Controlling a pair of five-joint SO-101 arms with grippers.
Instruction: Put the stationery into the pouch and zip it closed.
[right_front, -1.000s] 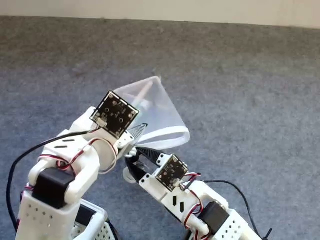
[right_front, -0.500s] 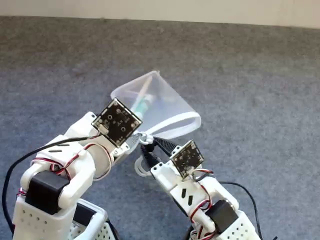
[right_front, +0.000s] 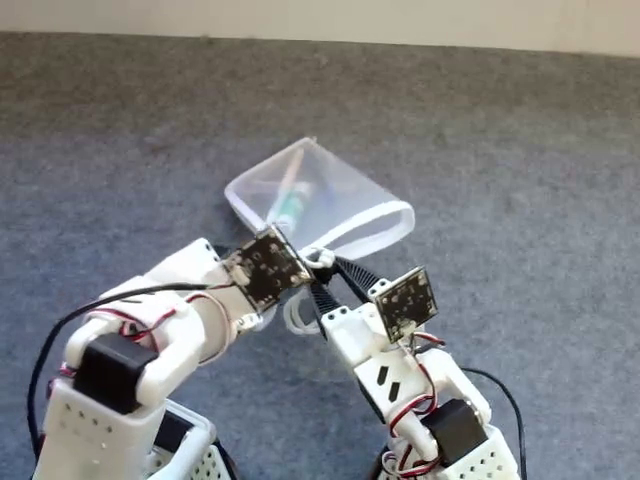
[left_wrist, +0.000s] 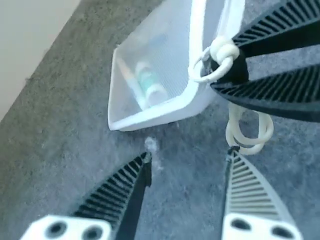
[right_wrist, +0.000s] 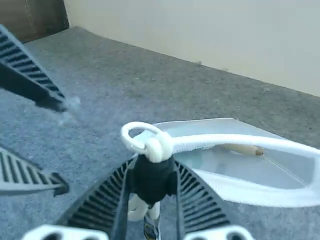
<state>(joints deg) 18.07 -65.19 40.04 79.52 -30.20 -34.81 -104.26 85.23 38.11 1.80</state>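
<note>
A translucent white pouch (right_front: 345, 195) lies on the grey carpet with stationery (right_front: 290, 200) inside: a green-and-white tube (left_wrist: 149, 86) and a thin pencil-like stick (left_wrist: 128, 80). My right gripper (right_wrist: 151, 167) is shut on the pouch's black zipper pull (right_wrist: 150, 181) at the near corner, where a white cord ring (right_wrist: 142, 139) sits on top. A white cord loop (left_wrist: 248, 135) hangs from the pull. My left gripper (left_wrist: 189, 158) stands open just short of the pouch, beside the right gripper's fingers (left_wrist: 272, 90), with nothing between its own.
Grey carpet (right_front: 520, 160) spreads around the pouch, with free room to the right and far side. A pale wall (right_front: 400, 20) runs along the back. The two arms' white bases (right_front: 120, 440) crowd the near edge.
The right gripper has carried the zipper pull to the right and farther out, and the pouch has swung with it. The left gripper has come off the pouch's corner and stands open.
</note>
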